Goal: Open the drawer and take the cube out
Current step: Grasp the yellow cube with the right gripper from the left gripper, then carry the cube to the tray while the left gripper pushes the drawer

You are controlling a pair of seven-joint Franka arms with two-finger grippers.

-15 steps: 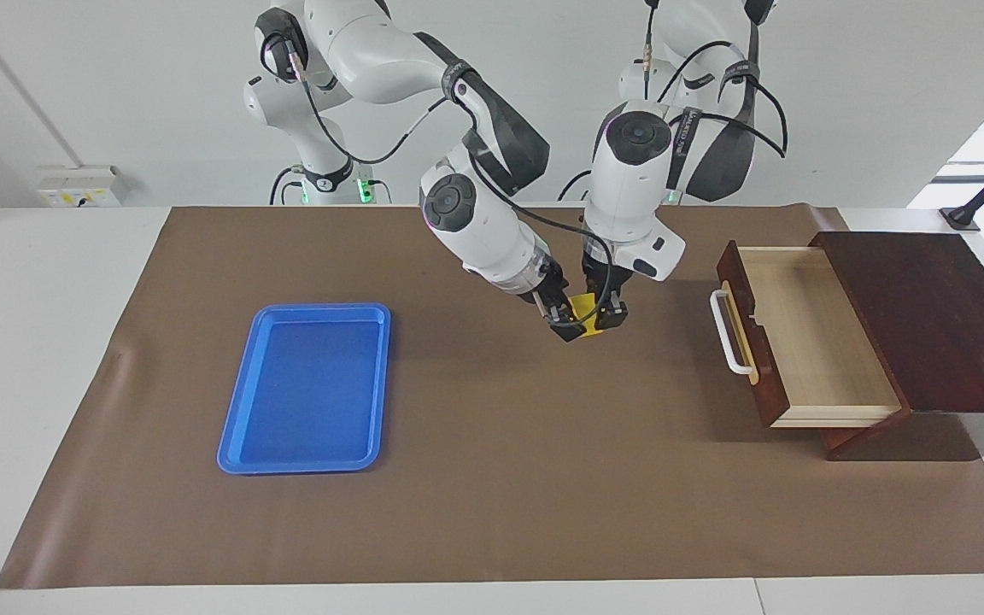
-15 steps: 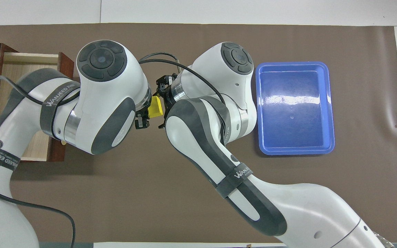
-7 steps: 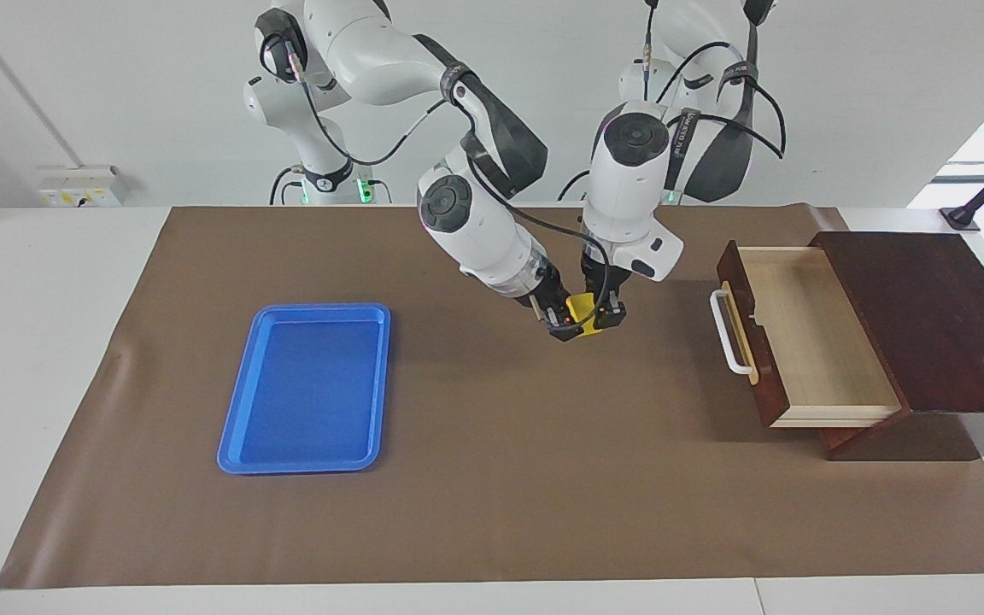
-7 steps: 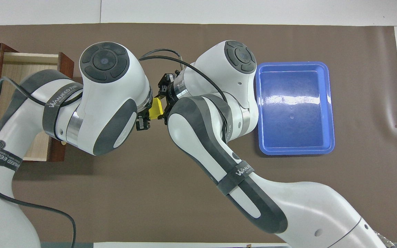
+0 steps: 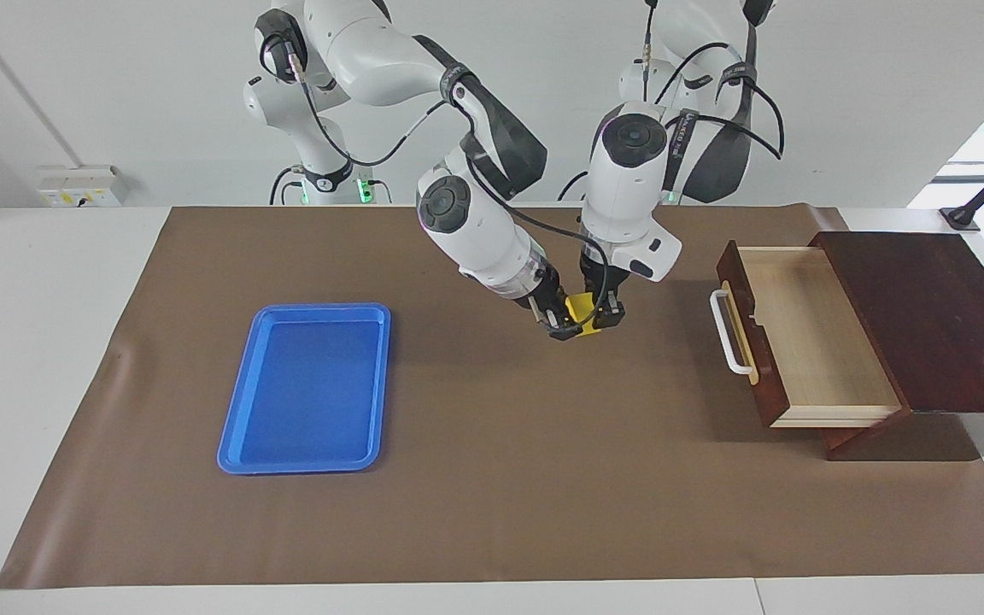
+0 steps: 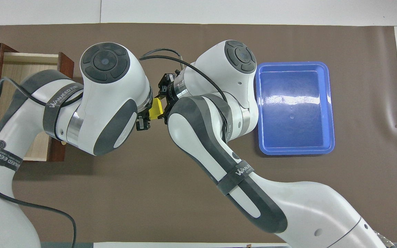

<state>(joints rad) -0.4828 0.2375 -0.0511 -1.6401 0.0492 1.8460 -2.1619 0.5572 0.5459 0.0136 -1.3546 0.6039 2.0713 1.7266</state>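
- Cube [image 5: 582, 306] sits mid-frame in the facing view, slightly right of centre, up in the air over the bare brown mat [image 5: 492, 478], between both grippers. It is already out of the drawer.
- Drawer [image 5: 808, 333] at right of the facing view, pulled well out of its dark wooden box [image 5: 936, 316]; the pale interior shows nothing in it, and the white handle [image 5: 724, 333] faces frame centre. Looks left open because the extraction step is done.
- Left gripper [image 5: 601, 314] comes down nearly vertical from the arm at upper right and pinches the cube; its dark fingers sit on the cube's sides.
- Right gripper [image 5: 562, 325] comes in at a slant from the arm at upper left, with its tips right against the cube's other flank. Likely closing on it or just clamped, but which cannot be told, since the finger gap is hidden behind the cube.
- This reads as a mid-air handover: the left arm is on the drawer's end, the right arm is on the tray's end, so the cube is passed across.
- Blue tray [image 5: 308, 389] at lower left of the facing view has nothing in it; a probable drop spot, though the task line doesn't say so.
- In the overhead view only a yellow sliver of the cube [image 6: 156, 108] shows at centre between the two wrists.
- Risk: if the left gripper releases before the right has a firm hold, the cube drops onto the mat.
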